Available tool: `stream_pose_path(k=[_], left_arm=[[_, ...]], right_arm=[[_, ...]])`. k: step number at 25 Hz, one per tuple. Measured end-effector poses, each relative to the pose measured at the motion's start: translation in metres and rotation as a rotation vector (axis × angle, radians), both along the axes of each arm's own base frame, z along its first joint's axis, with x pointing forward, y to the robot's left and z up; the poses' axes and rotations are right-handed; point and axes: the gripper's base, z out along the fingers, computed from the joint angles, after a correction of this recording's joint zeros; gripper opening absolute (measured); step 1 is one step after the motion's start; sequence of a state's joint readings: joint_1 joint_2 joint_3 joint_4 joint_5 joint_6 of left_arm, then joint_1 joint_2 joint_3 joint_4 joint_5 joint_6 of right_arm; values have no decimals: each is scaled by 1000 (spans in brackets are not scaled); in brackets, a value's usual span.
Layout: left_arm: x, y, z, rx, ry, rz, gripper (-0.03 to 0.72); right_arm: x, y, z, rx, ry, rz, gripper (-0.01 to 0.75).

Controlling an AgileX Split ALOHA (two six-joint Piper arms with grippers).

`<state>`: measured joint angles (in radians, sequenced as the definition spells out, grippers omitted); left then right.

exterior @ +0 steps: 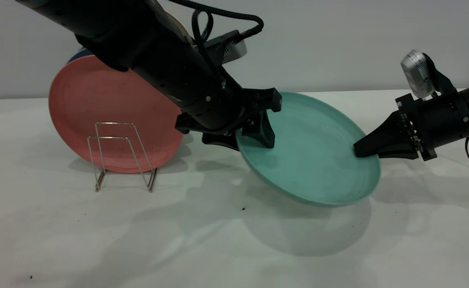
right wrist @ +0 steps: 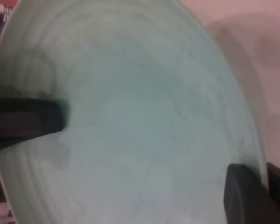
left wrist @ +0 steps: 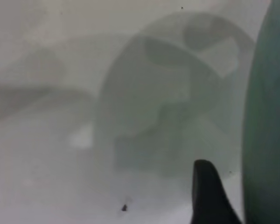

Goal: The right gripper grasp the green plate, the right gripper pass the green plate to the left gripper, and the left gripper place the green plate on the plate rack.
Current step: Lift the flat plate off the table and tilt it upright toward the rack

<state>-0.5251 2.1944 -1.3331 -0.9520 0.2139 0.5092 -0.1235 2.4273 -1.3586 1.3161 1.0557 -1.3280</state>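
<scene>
The green plate hangs tilted above the table between both arms. My right gripper is shut on its right rim; in the right wrist view the rim runs between the two black fingers. My left gripper straddles the plate's left rim, one finger over its face and one below. In the left wrist view one of its fingers stands a little apart from the green plate, so this gripper is open. The plate rack stands at the left.
A salmon-pink plate stands upright behind the rack's wire loops, with the edge of a blue plate behind it. The left arm reaches across above them. White table lies in front.
</scene>
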Motion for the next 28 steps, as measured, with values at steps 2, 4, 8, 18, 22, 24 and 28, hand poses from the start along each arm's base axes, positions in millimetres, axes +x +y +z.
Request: stream_pose_path(k=[2,4,8,18,22,24,28], left_arm=[[0,-1,-3,-10,14,14,349],[0,-1,-4,-21,24,33,271],[-1,-4,-3,-39,35,46,119],[0,-5,3,-44,9,45,116],[1,-4,13,-16,-64,-21,103],[1,-3,21,-9,-92,-61,103],[4,12,53,-22,-147,-131,103]], right_arm=[[0,2,0,-6,-6,8,20],[0,2,-1,-17,-11,12,22],[0,0,-4,-48,-21,15,25],[4,0,15,-50,-63,8,324],[13,-13,50,-56,-145,-41,535],[15,-23,72,-38,-182,-67,597],[9,-41,112,15,-220,-69,613]])
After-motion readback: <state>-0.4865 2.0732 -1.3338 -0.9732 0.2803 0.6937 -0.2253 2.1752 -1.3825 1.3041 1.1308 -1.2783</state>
